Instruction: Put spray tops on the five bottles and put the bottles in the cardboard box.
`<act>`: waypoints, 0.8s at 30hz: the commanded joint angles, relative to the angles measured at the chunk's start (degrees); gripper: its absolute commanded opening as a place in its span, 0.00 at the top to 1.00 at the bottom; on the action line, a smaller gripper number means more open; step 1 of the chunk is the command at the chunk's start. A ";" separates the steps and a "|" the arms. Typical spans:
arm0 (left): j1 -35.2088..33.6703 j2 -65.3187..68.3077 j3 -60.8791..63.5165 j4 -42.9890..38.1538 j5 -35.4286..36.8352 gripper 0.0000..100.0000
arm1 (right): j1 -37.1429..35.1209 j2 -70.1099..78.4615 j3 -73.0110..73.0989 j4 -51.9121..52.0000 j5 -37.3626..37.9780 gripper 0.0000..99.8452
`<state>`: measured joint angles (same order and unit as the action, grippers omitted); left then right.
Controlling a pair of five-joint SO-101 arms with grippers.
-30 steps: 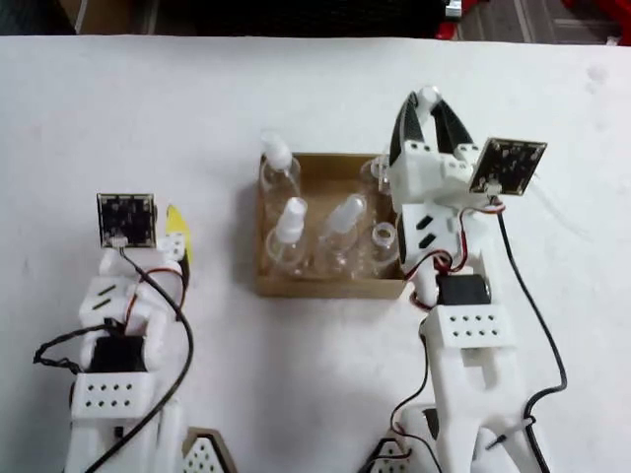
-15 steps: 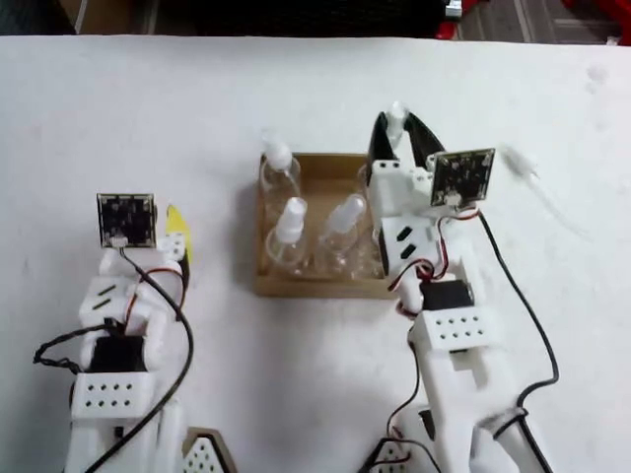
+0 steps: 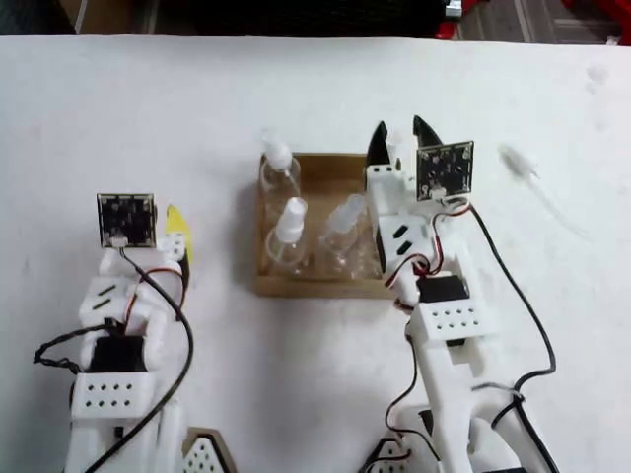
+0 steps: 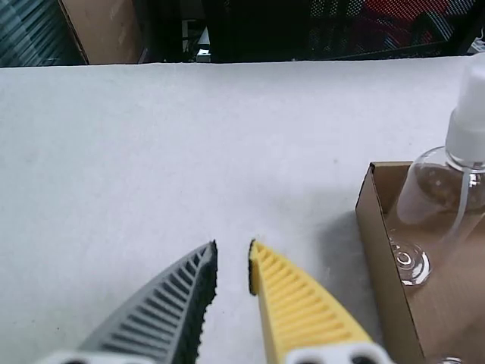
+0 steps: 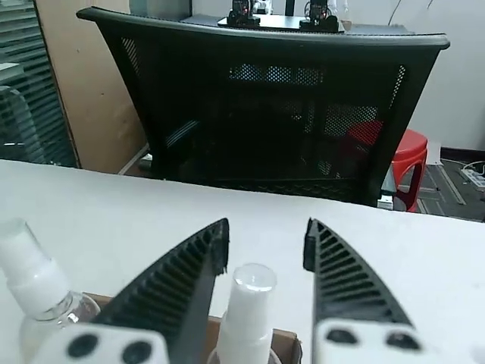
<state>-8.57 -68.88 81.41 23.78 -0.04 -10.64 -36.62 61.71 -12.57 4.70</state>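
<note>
Progress check, everything placed against the cardboard box.

- Three bottles stand in the box with spray tops on: bottle A in the far left corner, bottle B on the near left side, and bottle C in the middle.
- My right gripper hangs over the box's far right corner. It is released, with the jaws spread either side of a fourth spray top and neither finger touching it. That top stands upright, so I judge it to be sitting on a bottle neck. I cannot tell whether it is fully seated.
- My right arm hides the box's near right part, so I cannot confirm a fifth bottle or whether it has a top.
- A small white piece lies on the table well to the right of the box. It is too blurred to identify, but it could be the last spray top.
- My left gripper sits on the table left of the box and well apart from it. Its tips are slightly parted and it is empty.

Estimate: three bottles are done, a fourth is about finished, and the fifth is unverified.

The surface is a white table. Beyond the table on the box's far side are a black mesh chair and a red stool.
</note>
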 commanded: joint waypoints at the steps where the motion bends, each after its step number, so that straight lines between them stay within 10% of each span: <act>1: -0.31 -1.19 -0.35 -1.49 0.70 0.93 | -0.84 -3.03 -2.46 1.19 1.14 0.86; 13: -0.31 -1.19 -0.35 -1.49 0.53 0.93 | 14.73 9.27 -46.15 42.59 -3.69 0.86; 24: -0.40 -1.19 -0.35 -1.23 0.44 0.93 | 23.69 46.64 -76.75 59.38 21.45 0.86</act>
<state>-8.66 -68.88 81.41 23.78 -0.04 8.97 -1.36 -4.13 43.69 17.45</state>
